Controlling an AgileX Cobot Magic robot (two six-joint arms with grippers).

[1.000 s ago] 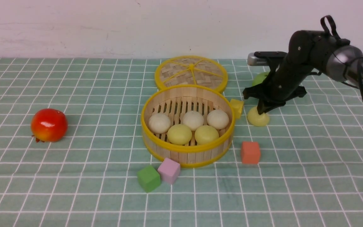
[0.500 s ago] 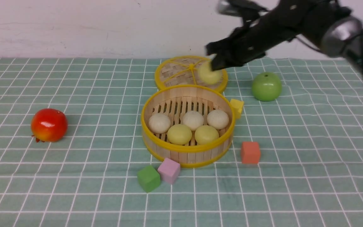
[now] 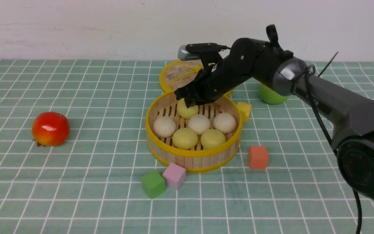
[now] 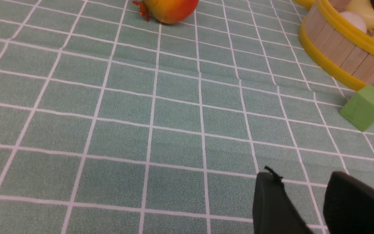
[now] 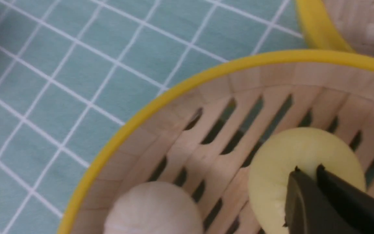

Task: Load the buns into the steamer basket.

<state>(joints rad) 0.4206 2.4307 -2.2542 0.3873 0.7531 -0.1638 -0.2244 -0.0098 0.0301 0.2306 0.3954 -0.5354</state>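
The steamer basket (image 3: 192, 151) lies directly under the right gripper (image 3: 189, 103), five buns (image 3: 199, 123) just in front of it. Its jaws pinch the last pale yellow bun (image 5: 304, 169) over the back slats. Likely next: release, then lift clear.

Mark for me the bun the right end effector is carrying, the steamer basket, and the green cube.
Carried pale yellow bun (image 3: 187, 110): front view, on its visible lower dome.
Steamer basket (image 3: 193, 151): front view, on the near yellow rim.
Green cube (image 3: 153, 184): front view, on its front face.
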